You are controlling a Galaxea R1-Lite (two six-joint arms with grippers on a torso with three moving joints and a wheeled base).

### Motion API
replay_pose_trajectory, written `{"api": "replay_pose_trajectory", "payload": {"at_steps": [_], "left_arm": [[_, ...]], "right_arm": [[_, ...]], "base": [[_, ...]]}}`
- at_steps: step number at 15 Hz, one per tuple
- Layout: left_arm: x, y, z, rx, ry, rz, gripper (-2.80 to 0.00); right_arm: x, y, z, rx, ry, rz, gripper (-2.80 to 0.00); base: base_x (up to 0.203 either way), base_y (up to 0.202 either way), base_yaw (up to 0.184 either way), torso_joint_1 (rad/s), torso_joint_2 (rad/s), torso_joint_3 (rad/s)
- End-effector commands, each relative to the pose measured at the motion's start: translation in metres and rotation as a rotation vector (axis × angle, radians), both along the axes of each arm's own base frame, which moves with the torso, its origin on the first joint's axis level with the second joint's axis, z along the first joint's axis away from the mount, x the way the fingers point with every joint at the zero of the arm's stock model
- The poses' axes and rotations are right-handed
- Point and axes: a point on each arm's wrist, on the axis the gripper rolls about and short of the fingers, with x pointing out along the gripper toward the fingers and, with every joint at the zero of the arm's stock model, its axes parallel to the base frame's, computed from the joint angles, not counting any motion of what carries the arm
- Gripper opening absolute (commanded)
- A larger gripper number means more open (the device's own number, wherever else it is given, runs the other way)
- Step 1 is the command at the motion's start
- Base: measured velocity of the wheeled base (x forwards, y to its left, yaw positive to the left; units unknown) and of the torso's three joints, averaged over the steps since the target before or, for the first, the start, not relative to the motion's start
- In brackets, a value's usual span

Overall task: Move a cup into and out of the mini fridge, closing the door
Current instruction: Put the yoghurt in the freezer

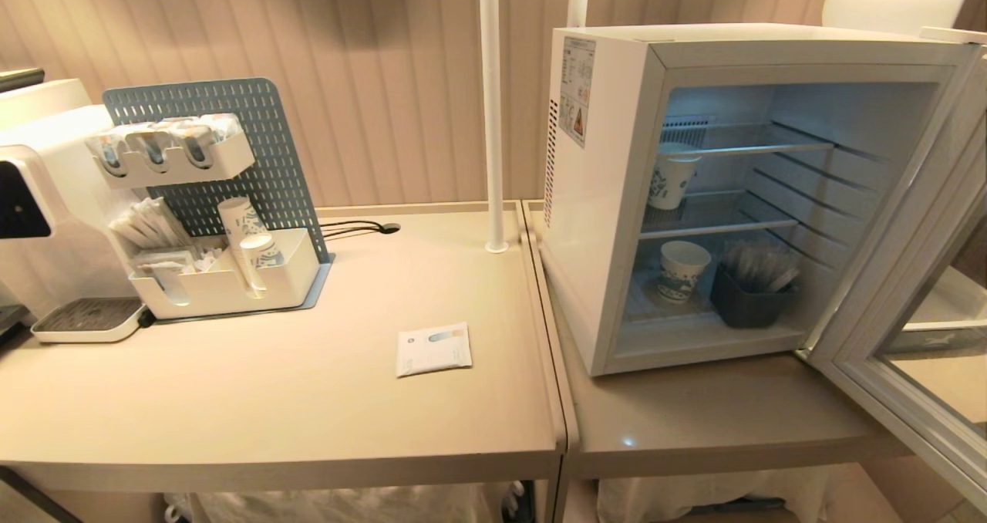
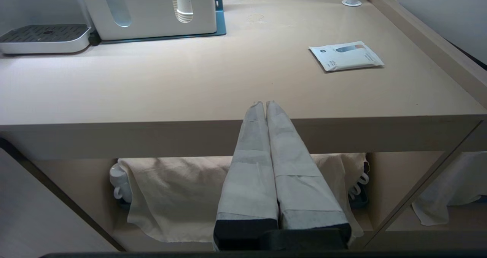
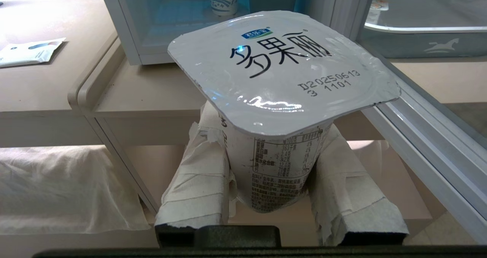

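Observation:
The cup (image 3: pixel 281 67), a white tub with a sealed foil lid and dark Chinese text, sits upright between the taped fingers (image 3: pixel 198 182) of my right gripper (image 3: pixel 272 136), which is shut on its body. It hangs off the table's front edge, before the mini fridge (image 1: pixel 609 160). The fridge's door (image 1: pixel 887 291) stands swung wide open to the right. My left gripper (image 2: pixel 265 104) is shut and empty, low in front of the left table's edge. Neither arm shows in the head view.
Inside the fridge stand a patterned paper cup (image 1: pixel 673 176) on the lower glass shelf, another (image 1: pixel 682 270) below, and a dark bin (image 1: pixel 752 295). On the left table lie a white packet (image 1: pixel 433 349), a cup organiser (image 1: pixel 224 276), a dispenser (image 1: pixel 38 199) and a white pole (image 1: pixel 491 106).

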Motion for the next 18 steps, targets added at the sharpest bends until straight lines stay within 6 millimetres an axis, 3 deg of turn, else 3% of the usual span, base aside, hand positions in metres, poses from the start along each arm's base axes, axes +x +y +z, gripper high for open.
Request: {"api": "replay_pose_trajectory", "payload": {"at_steps": [1, 13, 16, 18], "left_arm": [[0.000, 0.000, 0.000, 0.000, 0.002, 0.001, -2.80], [0.000, 0.000, 0.000, 0.001, 0.003, 0.001, -2.80], [0.000, 0.000, 0.000, 0.001, 0.002, 0.001, -2.80], [0.000, 0.000, 0.000, 0.001, 0.003, 0.001, -2.80]], "right_arm": [[0.000, 0.000, 0.000, -0.002, 0.005, 0.001, -2.80], [0.000, 0.000, 0.001, -0.009, -0.006, 0.004, -2.80], [-0.012, 0.000, 0.038, 0.026, -0.115, 0.010, -2.80], [-0.011, 0.001, 0.066, 0.038, -0.090, 0.028, -2.80]], "base": [[0.000, 0.000, 0.000, 0.000, 0.00, 0.000], [0.000, 0.000, 0.000, 0.000, 0.00, 0.000], [0.000, 0.000, 0.000, 0.000, 0.00, 0.000], [0.000, 0.000, 0.000, 0.000, 0.00, 0.000]]}}
